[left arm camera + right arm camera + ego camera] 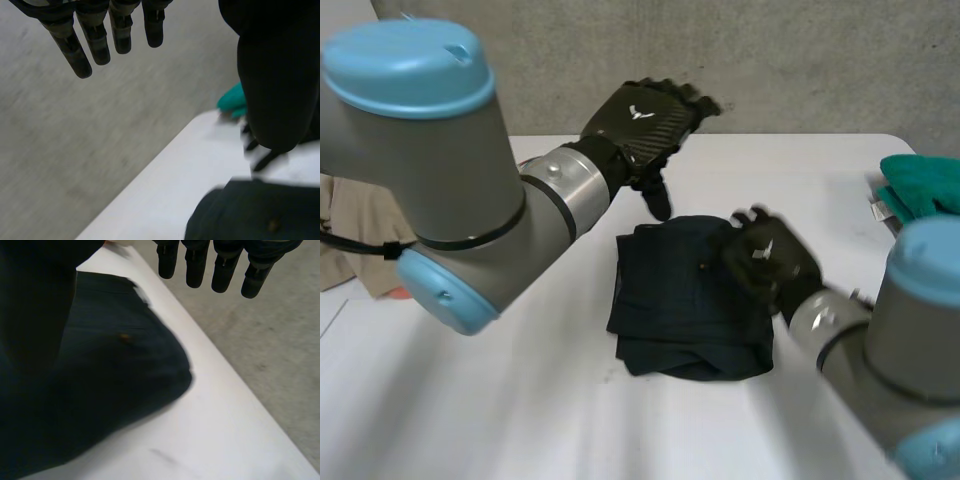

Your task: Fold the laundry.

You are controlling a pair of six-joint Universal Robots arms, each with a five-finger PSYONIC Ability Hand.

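On my head camera the dark cloth (685,310) lay folded into a rough block near the middle of the table (520,400), its near edge lumpy and rounded. The left hand (645,120) hung over the table's far side, just beyond the cloth's far left corner. It was open and held nothing, with the thumb pointing down toward that corner. I could not tell whether the thumb tip touched the fabric.

The left wrist camera confirmed it: the fingers (97,42) were straight and bare against the grey floor beyond the table edge. The thumb (280,75) was a large dark shape close to the lens, hiding much of what lay behind it. Only a slice of the cloth showed there, under the thumb and cut off by the frame.

The right hand (770,262) sat over the cloth's far right part, blurred, and whether its palm rested on the fabric I could not make out. Its own wrist camera showed straight fingers (222,267) spread clear of the cloth, gripping nothing, so it was open as well. Its thumb (30,300) merged into the dark fabric beside it, black on near-black, and I could not find where one ended.

A teal cloth (920,185) lay at the table's right edge, partly hidden behind the right arm. A beige cloth (350,225) showed past the left arm, mostly covered by it.
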